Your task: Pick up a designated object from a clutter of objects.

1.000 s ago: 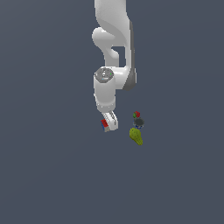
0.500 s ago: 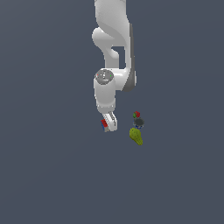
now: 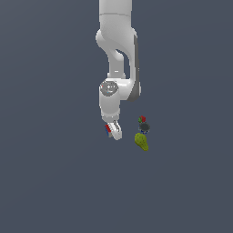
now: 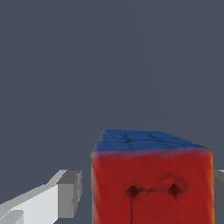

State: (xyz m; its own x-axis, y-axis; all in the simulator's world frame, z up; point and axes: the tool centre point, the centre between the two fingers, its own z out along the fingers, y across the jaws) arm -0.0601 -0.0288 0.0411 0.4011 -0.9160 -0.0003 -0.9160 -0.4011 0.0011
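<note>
The designated object, a small cube with red and blue faces (image 3: 108, 130), sits at the tip of my gripper (image 3: 112, 132) in the exterior view. In the wrist view the cube (image 4: 151, 183) fills the space between the fingers of my gripper (image 4: 144, 189), red face toward the camera and blue face beyond. One grey finger (image 4: 66, 194) stands a narrow gap away from the cube; the other finger (image 4: 218, 183) is at the picture's edge against the cube's side. The gripper is open around the cube. The rest of the clutter of objects lies toward the exterior view's right.
A yellow-green oblong object (image 3: 141, 141) lies a short way toward the exterior view's right of the gripper. Just behind it is a small red-and-dark round item (image 3: 144, 124). The plain grey floor (image 3: 54, 182) stretches all around.
</note>
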